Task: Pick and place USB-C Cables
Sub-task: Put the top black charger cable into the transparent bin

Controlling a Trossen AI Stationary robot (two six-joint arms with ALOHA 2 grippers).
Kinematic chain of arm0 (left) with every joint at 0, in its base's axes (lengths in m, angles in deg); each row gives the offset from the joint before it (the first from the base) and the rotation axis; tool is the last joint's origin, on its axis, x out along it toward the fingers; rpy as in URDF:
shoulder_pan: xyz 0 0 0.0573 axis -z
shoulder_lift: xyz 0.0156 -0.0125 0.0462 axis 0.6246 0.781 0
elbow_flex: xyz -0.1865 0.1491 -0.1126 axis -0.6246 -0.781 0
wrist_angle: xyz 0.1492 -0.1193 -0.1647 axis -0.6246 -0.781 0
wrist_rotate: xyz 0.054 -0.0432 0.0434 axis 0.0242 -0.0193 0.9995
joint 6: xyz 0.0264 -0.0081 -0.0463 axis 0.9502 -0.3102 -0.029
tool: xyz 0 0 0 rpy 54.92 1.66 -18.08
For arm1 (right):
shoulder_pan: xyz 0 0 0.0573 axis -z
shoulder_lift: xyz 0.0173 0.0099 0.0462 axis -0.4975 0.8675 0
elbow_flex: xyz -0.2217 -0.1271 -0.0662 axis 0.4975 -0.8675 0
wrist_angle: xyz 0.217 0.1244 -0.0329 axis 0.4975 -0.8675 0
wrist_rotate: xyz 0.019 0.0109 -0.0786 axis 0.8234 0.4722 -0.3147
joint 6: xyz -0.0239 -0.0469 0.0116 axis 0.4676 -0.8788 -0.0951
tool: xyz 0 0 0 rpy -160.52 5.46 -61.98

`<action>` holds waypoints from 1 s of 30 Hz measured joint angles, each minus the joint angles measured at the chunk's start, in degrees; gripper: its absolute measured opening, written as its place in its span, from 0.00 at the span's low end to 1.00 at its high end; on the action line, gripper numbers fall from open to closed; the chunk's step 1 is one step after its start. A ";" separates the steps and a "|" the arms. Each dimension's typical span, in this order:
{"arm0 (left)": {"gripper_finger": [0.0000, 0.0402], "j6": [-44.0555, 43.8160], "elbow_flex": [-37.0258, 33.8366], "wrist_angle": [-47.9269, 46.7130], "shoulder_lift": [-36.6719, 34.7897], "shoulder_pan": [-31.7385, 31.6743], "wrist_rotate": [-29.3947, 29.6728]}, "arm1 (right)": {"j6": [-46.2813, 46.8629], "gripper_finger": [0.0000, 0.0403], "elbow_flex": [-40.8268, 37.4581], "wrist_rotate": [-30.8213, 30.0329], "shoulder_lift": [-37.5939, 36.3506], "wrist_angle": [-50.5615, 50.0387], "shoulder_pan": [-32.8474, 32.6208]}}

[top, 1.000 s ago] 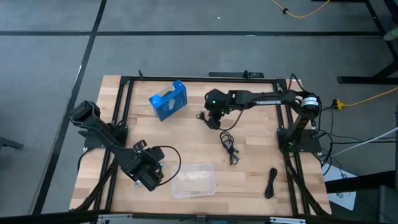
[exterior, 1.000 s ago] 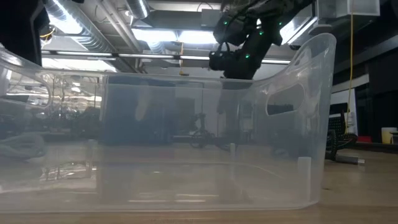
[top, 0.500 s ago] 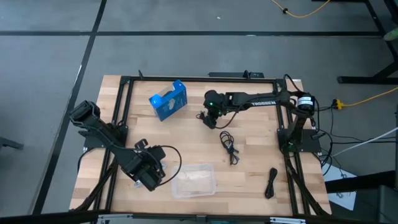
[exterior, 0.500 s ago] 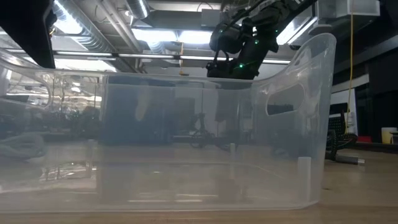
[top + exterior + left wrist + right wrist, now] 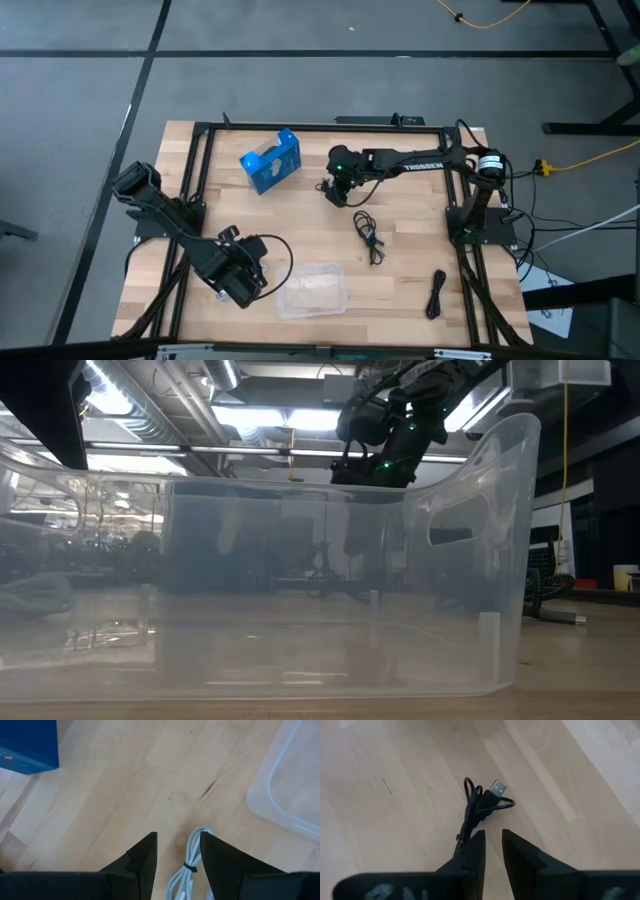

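Right tool (image 5: 338, 190) reaches out over the far middle of the worktop (image 5: 410, 290), just right of the blue box (image 5: 271, 160). The right wrist view shows its fingers (image 5: 474, 851) nearly together, with a bundled black cable (image 5: 479, 809) lying on the wood directly ahead of the tips; a USB plug sticks out of the bundle. The fingers are still above the near end of that bundle, not gripping it.

Left tool (image 5: 240, 270) sits near-left, just beside the clear tray (image 5: 312, 290). Its fingers (image 5: 142, 860) stand apart, straddling a white cable (image 5: 187, 870) on the wood; nothing is held. Judgement: it is staged over that cable so the short carry to the tray follows.

Other black cables: one loose coil (image 5: 369, 236) at centre, one short bundle (image 5: 437, 293) near-right. Both are untouched, the coil close beside the right tool.

The tray appears empty. The low view looks through the tray wall (image 5: 300, 590).
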 joint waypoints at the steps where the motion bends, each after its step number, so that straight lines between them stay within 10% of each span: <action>1: 0.36 0.00 0.00 0.04 0.00 0.00 -0.02 | -0.03 0.17 0.00 0.45 0.08 -0.09 0.00; 30: 0.36 0.04 -0.02 1.01 0.02 0.00 -0.09 | -0.57 0.29 0.00 2.82 8.01 4.92 -1.81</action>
